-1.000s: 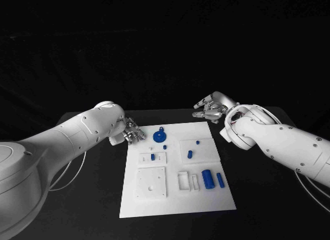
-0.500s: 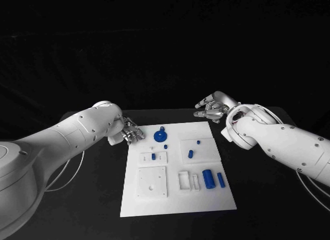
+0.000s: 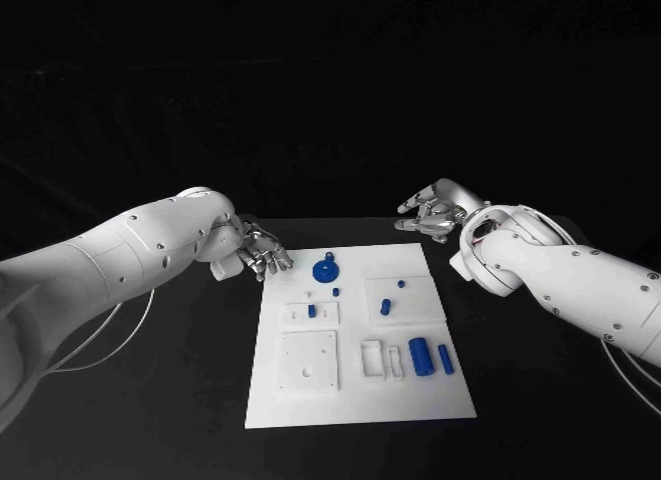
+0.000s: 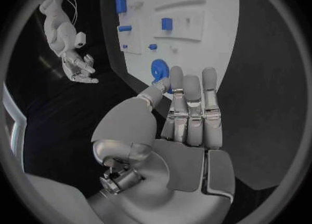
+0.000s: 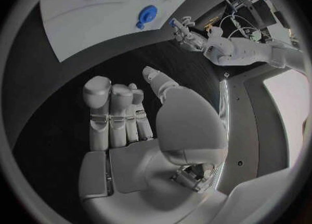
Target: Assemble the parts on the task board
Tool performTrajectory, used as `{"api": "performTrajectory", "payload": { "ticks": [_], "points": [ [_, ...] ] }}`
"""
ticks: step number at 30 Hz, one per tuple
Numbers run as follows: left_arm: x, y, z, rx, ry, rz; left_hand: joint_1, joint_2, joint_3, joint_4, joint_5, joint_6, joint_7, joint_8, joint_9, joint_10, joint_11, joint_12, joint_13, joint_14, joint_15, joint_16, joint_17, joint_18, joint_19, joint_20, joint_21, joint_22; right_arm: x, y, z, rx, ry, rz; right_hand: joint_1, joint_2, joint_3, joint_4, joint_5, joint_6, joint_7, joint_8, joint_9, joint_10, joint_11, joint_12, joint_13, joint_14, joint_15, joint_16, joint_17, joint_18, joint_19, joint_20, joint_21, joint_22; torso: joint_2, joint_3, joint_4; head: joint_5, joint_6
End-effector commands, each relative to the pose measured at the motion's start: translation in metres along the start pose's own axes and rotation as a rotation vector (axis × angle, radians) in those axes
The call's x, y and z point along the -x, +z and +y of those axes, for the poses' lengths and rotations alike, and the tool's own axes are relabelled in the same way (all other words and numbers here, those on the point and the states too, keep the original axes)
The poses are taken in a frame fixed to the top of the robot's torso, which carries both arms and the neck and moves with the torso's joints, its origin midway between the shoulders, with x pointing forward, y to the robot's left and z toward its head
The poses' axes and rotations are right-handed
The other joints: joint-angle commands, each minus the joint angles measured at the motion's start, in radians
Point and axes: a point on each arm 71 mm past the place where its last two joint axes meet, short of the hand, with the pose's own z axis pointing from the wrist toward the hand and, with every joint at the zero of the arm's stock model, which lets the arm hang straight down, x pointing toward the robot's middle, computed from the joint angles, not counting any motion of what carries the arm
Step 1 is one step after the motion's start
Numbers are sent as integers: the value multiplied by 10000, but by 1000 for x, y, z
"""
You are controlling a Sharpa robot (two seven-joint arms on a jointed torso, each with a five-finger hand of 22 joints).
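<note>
The white board (image 3: 352, 400) lies centred on the black worktop (image 3: 186, 380) with blue parts (image 3: 417, 352) resting on it, the left hand (image 3: 255, 254) at its far left corner and the right hand (image 3: 434, 215) beyond its far right corner, both with fingers (image 4: 192, 104) extended, the left holding a small blue part and the right holding nothing.

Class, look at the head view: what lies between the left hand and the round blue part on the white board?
Only the board's white surface lies between the left hand and the round blue part.
</note>
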Motion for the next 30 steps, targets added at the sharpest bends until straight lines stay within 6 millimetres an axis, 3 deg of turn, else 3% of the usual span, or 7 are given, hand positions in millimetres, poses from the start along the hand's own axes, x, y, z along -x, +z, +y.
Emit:
{"api": "performTrajectory", "payload": {
  "ticks": [1, 3, 5, 9, 12, 22, 30],
  "points": [
    [-5, -5, -5, -144, -319, 436, -205, 68, 269, 168, 33, 700, -577, -49, 829, 102, -36, 16, 15, 81, -8, 46, 18, -25, -31, -19, 63, 202, 0, 0, 0, 34, -100, 40, -23, -1, 75, 8, 41, 25, 8, -40, 6, -62, -29, -10, 6, 29, -65, -52, 4, 192, 553, -47, -10, 904, -115, -20, 41, 34, -73],
    [-7, -8, -6, -170, -295, 493, -291, 67, 297, 112, 37, 770, -592, -202, 1060, 144, -64, -14, 6, 133, -32, 47, 31, -33, 10, -45, 83, 197, 1, 0, -1, 24, -105, 39, -14, -6, 91, -8, 47, 28, 8, -40, 6, -60, -31, -7, 10, 28, -65, -56, 2, 191, 554, -48, -1, 906, -145, -21, 49, 39, -82],
    [-10, -10, -6, -168, -273, 500, -349, 97, 317, 46, 34, 964, -596, -568, 1427, 203, -80, -32, 25, 158, -34, 42, 65, -41, 22, -56, 101, 204, 1, 0, -1, 18, -109, 41, -9, -4, 106, -17, 59, 28, 8, -40, 6, -62, -31, -8, 9, 28, -66, -56, 2, 190, 555, -48, 5, 908, -168, -28, 50, 51, -107],
    [-15, -14, -6, -113, -241, 498, -653, 76, 542, -197, 184, 1259, -653, -952, 1674, 356, -100, -21, 61, 295, -90, 79, 126, -39, 98, -98, 193, 206, 1, 0, -2, 5, -116, 47, -33, -13, 160, -48, 83, 35, 8, -41, 5, -64, -32, -9, 9, 31, -66, -48, 10, 189, 553, -48, 2, 908, -211, -31, 42, 83, -127],
    [-21, -17, -4, -73, -222, 556, -1053, 109, 761, -554, 240, 1817, -687, -1855, 1995, 549, -134, -164, 61, 421, -102, 12, 201, -22, 122, -114, 305, 198, 1, 0, -2, -5, -123, 53, -28, -12, 181, -66, 98, 38, 7, -39, 6, -69, -33, -14, 6, 27, -67, -59, 2, 190, 552, -49, -6, 907, -255, -32, 34, 109, -162],
    [-42, -25, 8, 149, -128, 579, -1382, 97, 700, -310, 176, 2192, -797, -1912, 1725, 815, -196, -129, 178, 645, -158, 75, 312, -49, 288, -154, 359, 192, 0, -2, -1, 35, -133, 155, -47, -14, 231, -100, 127, 39, 10, -42, 5, -61, -33, -4, 15, 28, -67, -57, 7, 189, 553, -50, -5, 908, -372, -33, 54, 142, -293],
    [-58, -29, 15, 192, 64, 254, -1579, 89, 690, -163, 125, 2483, -883, -1911, 1547, 1075, -253, -105, 270, 868, -209, 135, 407, -47, 437, -191, 456, 193, -3, -5, -1, 70, -125, 276, -61, -16, 263, -127, 146, 44, 9, -40, 6, -58, -35, -1, 19, 30, -68, -49, 16, 188, 552, -51, -6, 909, -444, -56, 54, 162, -407]
  ]
}}
